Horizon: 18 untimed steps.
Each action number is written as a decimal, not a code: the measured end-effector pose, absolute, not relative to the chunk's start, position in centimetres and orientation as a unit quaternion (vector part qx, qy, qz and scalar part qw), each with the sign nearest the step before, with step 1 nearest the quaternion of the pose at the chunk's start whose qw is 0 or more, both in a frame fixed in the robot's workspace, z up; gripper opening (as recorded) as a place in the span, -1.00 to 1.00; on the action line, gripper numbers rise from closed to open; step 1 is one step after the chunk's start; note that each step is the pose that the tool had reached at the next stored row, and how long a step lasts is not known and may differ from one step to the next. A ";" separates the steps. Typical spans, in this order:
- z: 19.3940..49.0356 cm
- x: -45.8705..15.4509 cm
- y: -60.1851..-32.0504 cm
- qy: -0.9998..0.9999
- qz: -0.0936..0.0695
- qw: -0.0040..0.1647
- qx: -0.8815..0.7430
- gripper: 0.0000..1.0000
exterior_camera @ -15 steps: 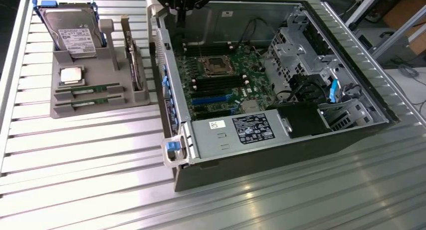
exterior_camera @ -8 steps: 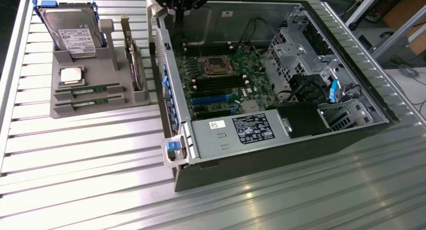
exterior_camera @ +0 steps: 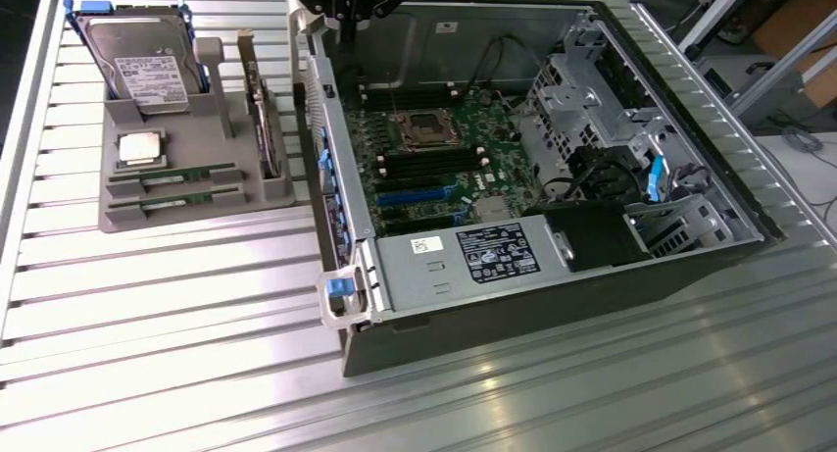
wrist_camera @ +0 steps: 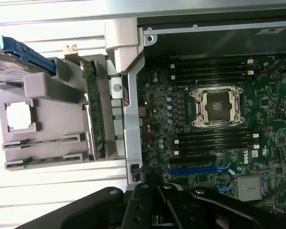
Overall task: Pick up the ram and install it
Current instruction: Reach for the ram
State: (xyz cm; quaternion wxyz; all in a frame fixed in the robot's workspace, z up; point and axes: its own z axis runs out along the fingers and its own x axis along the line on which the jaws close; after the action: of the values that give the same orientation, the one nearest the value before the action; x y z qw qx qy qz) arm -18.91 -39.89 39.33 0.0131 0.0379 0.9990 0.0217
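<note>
Two ram sticks stand on edge in the front slots of the grey tray (exterior_camera: 131, 222): one ram (exterior_camera: 176, 175) and a second ram (exterior_camera: 176, 199) beside it. In the wrist view the same sticks, ram (wrist_camera: 40, 141) and ram (wrist_camera: 40, 162), sit in the tray (wrist_camera: 52, 114). My gripper (exterior_camera: 347, 16) hangs high over the side wall of the open computer case (exterior_camera: 523, 305), close to the tray. Its black fingers (wrist_camera: 148, 212) meet around the gripper (wrist_camera: 157, 210), shut with nothing between them. Empty black memory slots (wrist_camera: 214, 138) flank the processor socket (wrist_camera: 215, 106).
The tray also carries a hard drive (exterior_camera: 151, 65), a square silver processor chip (exterior_camera: 140, 148) and an upright green card (exterior_camera: 269, 128). Inside the case are the motherboard (exterior_camera: 432, 168), power supply (exterior_camera: 497, 251), drive cage (exterior_camera: 589, 89) and cables. A ribbed metal table (exterior_camera: 171, 325) lies below.
</note>
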 end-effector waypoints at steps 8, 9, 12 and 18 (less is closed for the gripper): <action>39.3 -19.6 -39.9 0.999 0.022 0.013 0.038 -0.79; 39.3 -19.7 -39.9 0.999 0.022 0.013 0.038 -0.79; 39.3 -20.0 -39.9 0.999 0.022 0.013 0.038 -0.79; 39.3 -20.4 -39.9 0.999 0.022 0.013 0.038 -0.79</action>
State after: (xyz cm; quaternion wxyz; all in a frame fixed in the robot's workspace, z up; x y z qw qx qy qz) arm -20.45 -39.89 39.33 0.0131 0.0379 0.9990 0.0217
